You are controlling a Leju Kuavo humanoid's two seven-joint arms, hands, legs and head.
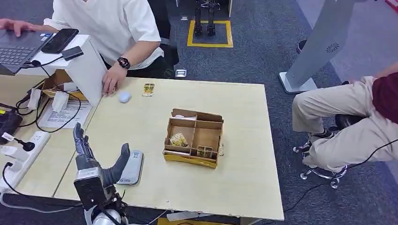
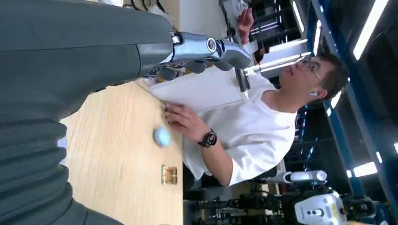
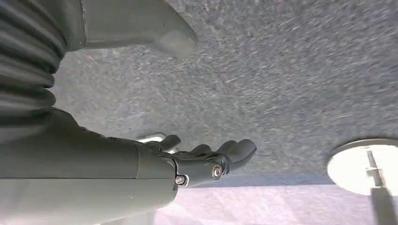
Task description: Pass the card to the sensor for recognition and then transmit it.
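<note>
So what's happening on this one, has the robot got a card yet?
Not yet. The left hand is raised, open and empty, beside the grey sensor near the table's front edge. Cards sit in the cardboard box, and one card lies near the person's hand. The right hand hangs over the floor, empty.

laptop (image 1: 16, 47), phone (image 1: 60, 40), white ball (image 1: 124, 97), power strip (image 1: 23, 154)

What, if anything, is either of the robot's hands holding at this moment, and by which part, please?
Nothing is held. The left hand is raised over the table with fingers spread and empty; the right hand hangs empty above the floor.
</note>
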